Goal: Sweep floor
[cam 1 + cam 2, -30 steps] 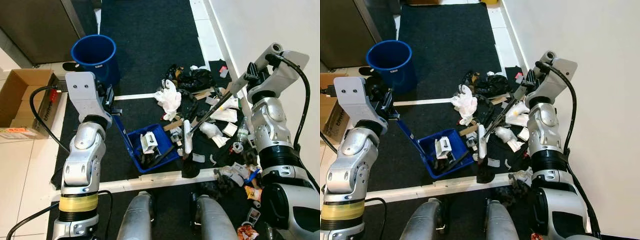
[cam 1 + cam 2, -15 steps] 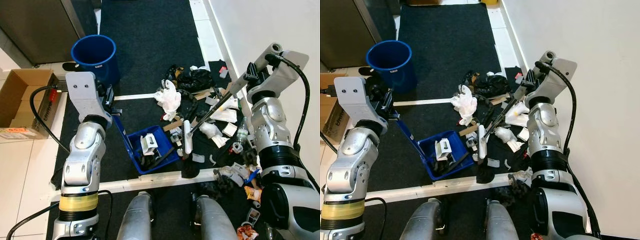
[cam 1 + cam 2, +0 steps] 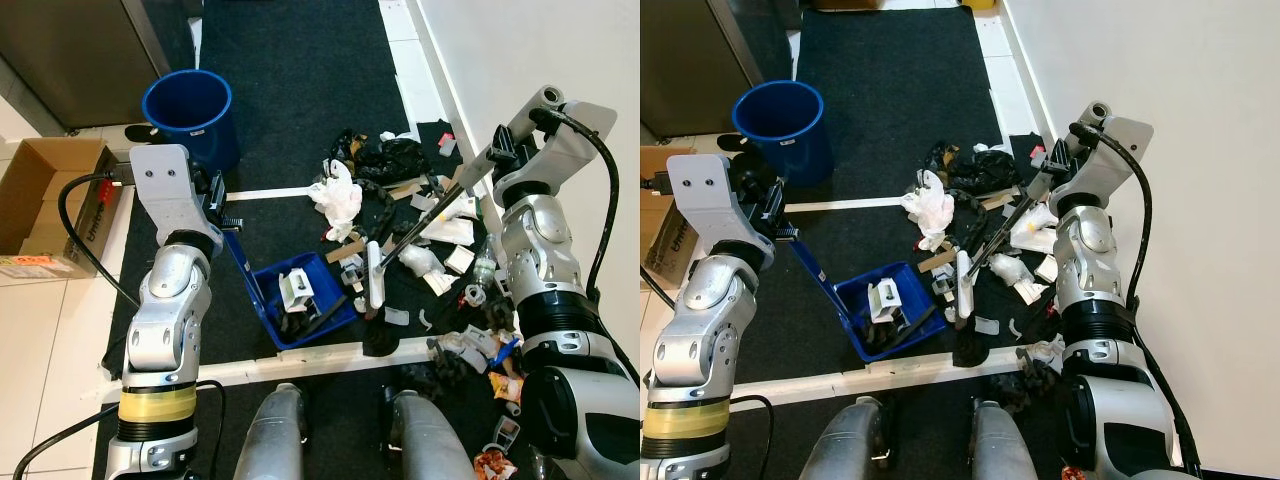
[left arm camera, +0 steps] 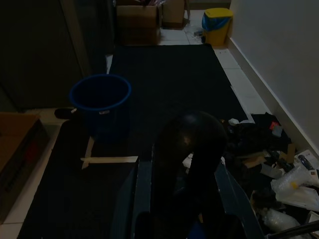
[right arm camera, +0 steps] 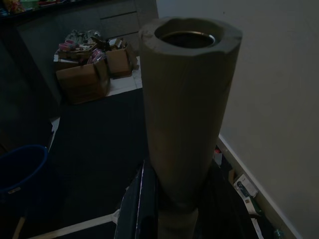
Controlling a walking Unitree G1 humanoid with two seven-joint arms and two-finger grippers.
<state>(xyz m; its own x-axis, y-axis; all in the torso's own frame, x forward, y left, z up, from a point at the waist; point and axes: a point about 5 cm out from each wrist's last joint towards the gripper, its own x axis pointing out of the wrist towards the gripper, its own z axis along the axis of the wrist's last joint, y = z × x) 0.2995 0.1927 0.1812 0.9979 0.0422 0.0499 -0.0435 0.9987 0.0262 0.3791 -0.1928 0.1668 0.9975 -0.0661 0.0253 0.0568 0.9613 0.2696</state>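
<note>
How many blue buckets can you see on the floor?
1. The round blue bucket stands on the dark mat, beyond the left arm and next to the cardboard box. The other blue thing is a dustpan.

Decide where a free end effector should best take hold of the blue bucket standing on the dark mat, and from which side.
Grip the blue bucket at its rim, coming down from above. It stands upright with its mouth open upward, so one finger could probably slip inside the wall and one outside. Its round wall looks too wide to span from the side.
</note>
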